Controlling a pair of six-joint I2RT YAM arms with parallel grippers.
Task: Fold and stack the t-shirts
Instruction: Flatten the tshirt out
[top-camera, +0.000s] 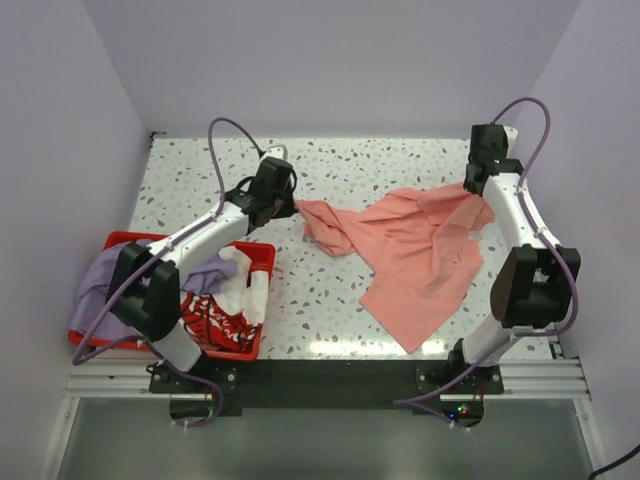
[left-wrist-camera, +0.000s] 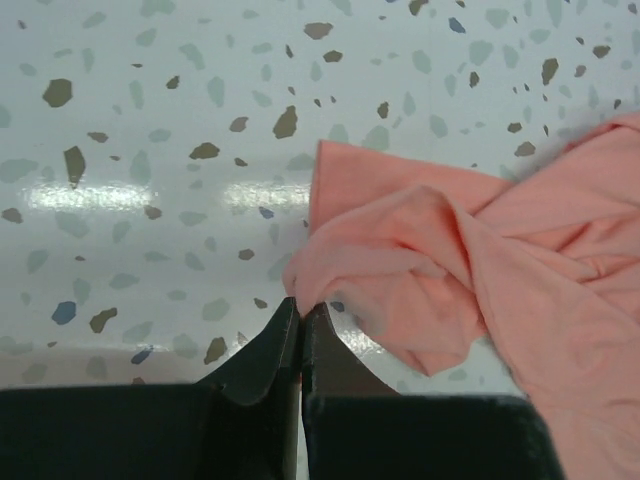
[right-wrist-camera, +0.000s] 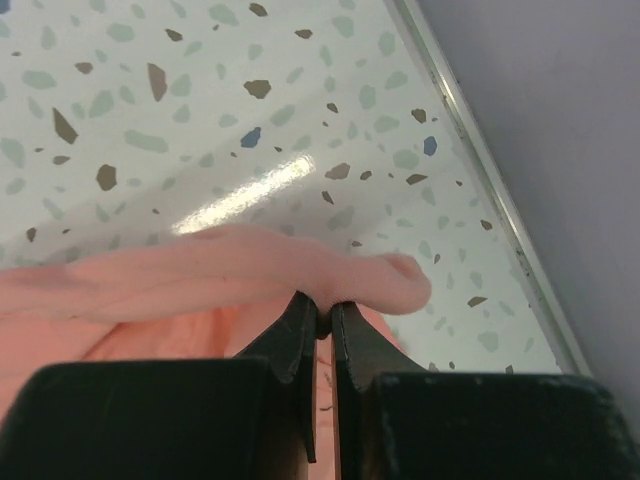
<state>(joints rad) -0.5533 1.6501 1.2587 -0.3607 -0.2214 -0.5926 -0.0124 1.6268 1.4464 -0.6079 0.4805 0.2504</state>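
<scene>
Speckled counter (top-camera: 400, 160): left tool (left-wrist-camera: 300, 312) at nine o'clock and right tool (right-wrist-camera: 325, 312) at three clamp tight on the salmon-pink t-shirt (top-camera: 420, 260), likely to spread it.

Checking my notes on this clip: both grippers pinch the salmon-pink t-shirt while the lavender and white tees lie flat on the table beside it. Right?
Not quite. The lavender t-shirt and white t-shirt sit bunched in the red crate at the left, as the top view shows. The left gripper and right gripper do both pinch the salmon-pink t-shirt.
</scene>
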